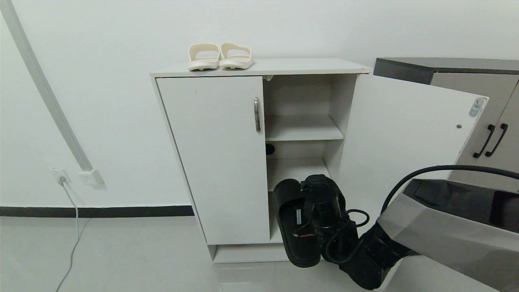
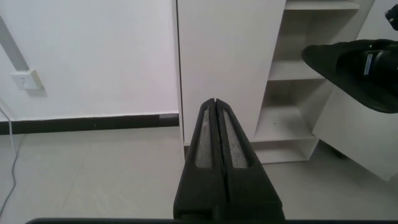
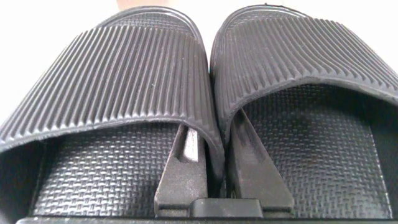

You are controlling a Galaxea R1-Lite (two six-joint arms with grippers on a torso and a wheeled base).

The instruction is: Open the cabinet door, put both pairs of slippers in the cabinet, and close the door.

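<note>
So the right gripper [image 3: 214, 134] is clamped on the black slippers [image 3: 149, 81], with one finger tucked under each strap, pinching the two inner edges together (decent hold, both come along as one). The left gripper [image 2: 214, 124] is fully closed with nothing in it, sitting low and facing the left door [image 1: 211, 158], well apart from it.

The black pair hangs just in front of the open right half of the cabinet [image 1: 308, 65], toes up near the lower shelf [image 1: 296, 168] and heels drooping down. The right door [image 1: 401, 138] stands wide open and the left one is closed.

For the put-in, I'd level the soles first. Then slide them straight in over the shelf edge, staying off the open door, and only let go once the soles sit flat. Tilted like this, the heels would probably catch.

Contents: neither pair is inside yet. The cream slippers [image 1: 221, 56] sit side by side on the cabinet top, so I'd guess they're next.
</note>
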